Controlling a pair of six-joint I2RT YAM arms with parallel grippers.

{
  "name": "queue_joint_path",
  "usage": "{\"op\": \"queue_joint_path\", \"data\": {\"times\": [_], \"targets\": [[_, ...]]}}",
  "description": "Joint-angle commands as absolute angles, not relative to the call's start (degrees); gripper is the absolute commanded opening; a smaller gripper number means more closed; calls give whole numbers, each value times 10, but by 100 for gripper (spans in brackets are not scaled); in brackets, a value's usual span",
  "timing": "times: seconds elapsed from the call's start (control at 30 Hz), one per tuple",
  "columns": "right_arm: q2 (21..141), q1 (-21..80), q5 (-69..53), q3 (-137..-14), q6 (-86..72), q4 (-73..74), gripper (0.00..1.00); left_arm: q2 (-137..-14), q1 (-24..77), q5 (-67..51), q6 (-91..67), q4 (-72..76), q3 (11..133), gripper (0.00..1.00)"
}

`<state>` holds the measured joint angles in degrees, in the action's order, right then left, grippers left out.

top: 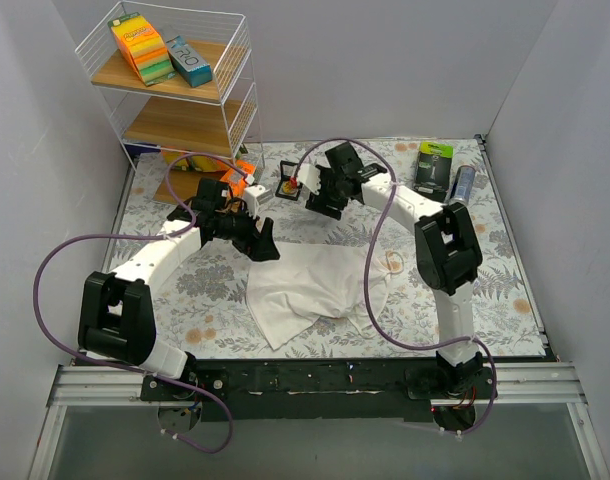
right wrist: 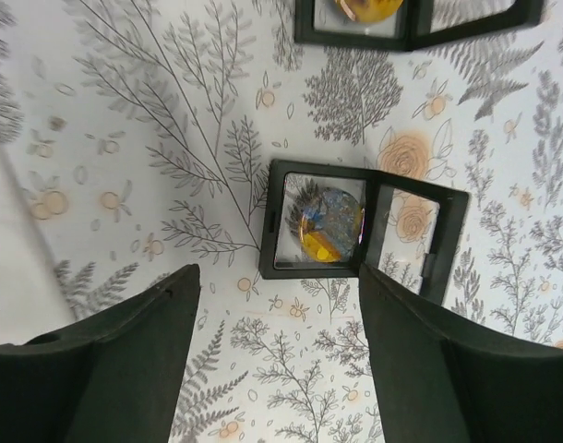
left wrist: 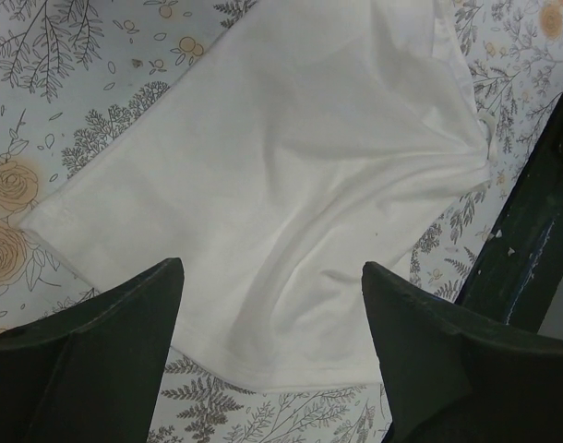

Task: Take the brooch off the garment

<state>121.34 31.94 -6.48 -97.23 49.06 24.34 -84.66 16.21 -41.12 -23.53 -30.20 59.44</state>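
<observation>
Top external, starting at the far left: showing a wire shelf carrying an orange box and a teal box. Next along, seeing the left gripper hanging over the white garment, jaws spreading wide and gripping nothing. Noting the garment lying crumpled on the floral tablecloth near mid-table. Further right, finding the right gripper hovering over bare tablecloth just beside the garment's edge, jaws also standing wide, clasping nothing. Spotting just past those fingertips an open black case holding the brooch, a round blue-and-yellow piece, lying apart from the garment. Catching a second open case at the top edge of the right wrist view, with an amber piece inside. Ending at the far right of the top external view, finding a green-and-black packet beside a dark can.
</observation>
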Motion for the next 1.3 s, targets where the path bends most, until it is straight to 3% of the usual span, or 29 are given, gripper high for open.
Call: {"op": "queue_joint_path", "data": {"times": [0.0,0.03,0.07,0.2,0.3,0.53,0.97,1.27], "targets": [[1123,319,-153,-1032,414,310,77,-828,158,-444,-261,-274,620,79],[1096,318,-166,-1032,394,315,78,-824,158,-444,-267,-270,620,81],[1082,318,-170,-1029,358,318,79,-822,158,-446,-272,-263,620,98],[1005,318,-111,-998,230,309,83,-817,158,-436,-288,-245,613,98],[955,318,27,-969,144,308,91,-822,158,-411,-311,-222,599,98],[804,307,205,-788,156,258,98,-841,158,-319,-408,-169,577,98],[708,270,190,-713,161,281,98,-844,158,-247,-483,-124,586,98],[707,202,124,-747,127,276,98,-842,158,-302,-427,-168,629,98]]}}
